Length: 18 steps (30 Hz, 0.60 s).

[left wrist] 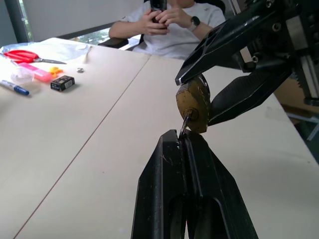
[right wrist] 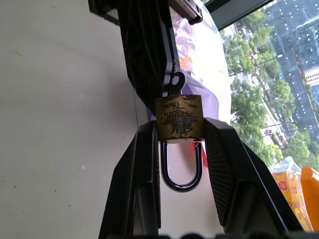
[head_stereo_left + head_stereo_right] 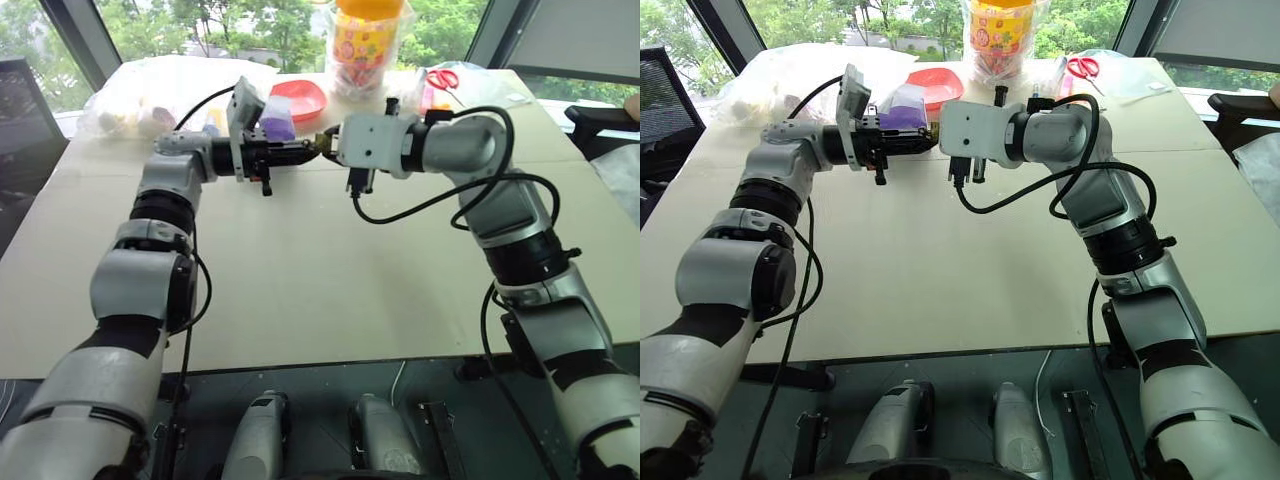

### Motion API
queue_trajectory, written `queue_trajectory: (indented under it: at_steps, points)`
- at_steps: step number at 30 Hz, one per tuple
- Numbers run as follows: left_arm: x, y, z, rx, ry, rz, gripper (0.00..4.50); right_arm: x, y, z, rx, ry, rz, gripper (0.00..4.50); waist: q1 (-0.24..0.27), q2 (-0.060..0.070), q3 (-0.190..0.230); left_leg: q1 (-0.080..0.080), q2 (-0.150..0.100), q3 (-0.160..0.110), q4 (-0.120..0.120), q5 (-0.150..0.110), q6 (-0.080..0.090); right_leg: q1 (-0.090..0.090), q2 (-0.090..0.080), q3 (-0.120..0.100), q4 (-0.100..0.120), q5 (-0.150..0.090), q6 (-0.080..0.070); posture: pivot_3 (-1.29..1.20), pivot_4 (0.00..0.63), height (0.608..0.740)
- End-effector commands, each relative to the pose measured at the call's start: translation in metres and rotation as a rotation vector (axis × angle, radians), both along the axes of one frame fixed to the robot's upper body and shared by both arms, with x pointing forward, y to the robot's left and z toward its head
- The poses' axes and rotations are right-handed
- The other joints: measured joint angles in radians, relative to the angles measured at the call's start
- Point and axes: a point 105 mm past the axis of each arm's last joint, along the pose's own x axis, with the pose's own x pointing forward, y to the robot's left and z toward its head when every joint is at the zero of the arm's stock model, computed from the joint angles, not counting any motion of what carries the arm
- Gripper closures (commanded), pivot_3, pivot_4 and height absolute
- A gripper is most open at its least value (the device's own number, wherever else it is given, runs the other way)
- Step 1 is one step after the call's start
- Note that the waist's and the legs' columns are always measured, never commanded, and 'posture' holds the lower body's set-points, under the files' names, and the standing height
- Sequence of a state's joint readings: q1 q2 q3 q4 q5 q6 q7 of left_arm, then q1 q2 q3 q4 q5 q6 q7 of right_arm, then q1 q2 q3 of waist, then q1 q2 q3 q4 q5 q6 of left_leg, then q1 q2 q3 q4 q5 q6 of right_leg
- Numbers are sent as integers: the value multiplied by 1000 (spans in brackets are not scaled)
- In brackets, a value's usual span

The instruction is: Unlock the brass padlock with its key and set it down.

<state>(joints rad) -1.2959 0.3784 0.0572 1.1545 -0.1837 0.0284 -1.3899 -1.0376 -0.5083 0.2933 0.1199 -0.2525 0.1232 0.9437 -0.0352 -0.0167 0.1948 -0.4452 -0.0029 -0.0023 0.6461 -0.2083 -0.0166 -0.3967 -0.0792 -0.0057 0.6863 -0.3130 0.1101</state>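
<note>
the brass padlock (image 2: 179, 117) hangs in mid-air above the table (image 3: 300, 290), clamped by its two narrow side edges between the right gripper (image 2: 180, 144) fingers, shackle pointing back toward that wrist and the keyhole end facing the left gripper (image 1: 183, 137). the key (image 1: 186, 121) is pinched in the closed left fingers, its blade running straight into the padlock's keyhole end, so key and lock body share one long axis, level and across the robot's front. the coming move looks like a twist about that axis; the left hand owns the key, the right only steadies the body. counted: one padlock, one key, two grippers, both occupied, shackle apparently seated.
</note>
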Motion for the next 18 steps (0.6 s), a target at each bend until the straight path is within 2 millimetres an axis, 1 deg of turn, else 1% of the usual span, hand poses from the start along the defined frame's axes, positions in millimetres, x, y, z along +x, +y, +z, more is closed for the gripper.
queue_trajectory:
  at_steps: [1, 3, 5, 7, 8, 11, 13, 16, 18]
  points:
    - [-2, -6, 22, 20, -201, 4, 4475, -14, 12, 11, 8, -48, 74, 3805, -1, 0, 0, 0, 0, 0, 0, 0, 0, 0, 0, 0, 0, 0, 0, 0, 150, 740]
    - [-2, -6, 19, 63, -266, 11, 4475, -14, 12, 10, 8, -45, 75, 3805, -1, 0, 0, 0, 0, 0, 0, 0, 0, 0, 0, 0, 0, 0, 0, 0, 150, 740]
    - [-3, -5, 15, 92, -262, -4, 4475, -14, 12, 10, 8, -43, 74, 3805, 0, 0, 0, 0, 0, 0, 0, 0, 0, 0, 0, 0, 0, 0, 0, 0, 150, 740]
    - [-3, -1, 14, 82, -170, -12, 4475, -13, 11, 10, 8, -41, 71, 3805, 0, 0, 0, 0, 0, 0, 0, 0, 0, 0, 0, 0, 0, 0, 0, 0, 150, 740]
    - [-4, 3, 11, 85, -97, -23, 4475, -13, 10, 10, 7, -40, 69, 3805, -1, 0, 0, 0, 0, 0, 0, 0, 0, 0, 0, 0, 0, 0, 0, 0, 150, 740]
    - [-12, 21, 3, 67, 136, -72, 4475, -12, 9, 9, 3, -38, 62, 3805, -7, 0, 0, 0, -1, 0, 0, 0, 0, 0, 1, 0, 0, 0, 0, 0, 150, 740]
    - [-16, 31, 1, 47, 218, -85, 4475, -12, 8, 8, 0, -38, 59, 3805, -9, 0, 0, 0, -1, 0, 0, 0, 0, 0, 1, 0, 0, 0, 0, 0, 150, 740]
    - [-19, 41, 9, -26, 299, -85, 3707, -12, 6, 8, -2, -39, 55, 3805, -8, 0, 0, 0, 0, 0, 0, 0, 0, 0, 1, 0, 0, 0, 0, 0, 150, 740]
    - [-19, 43, 14, -49, 299, -82, 3021, -12, 6, 8, -2, -41, 54, 3805, -5, 0, 0, 0, 0, 0, 0, 0, 0, 0, 1, 0, 0, 0, 0, 0, 150, 740]
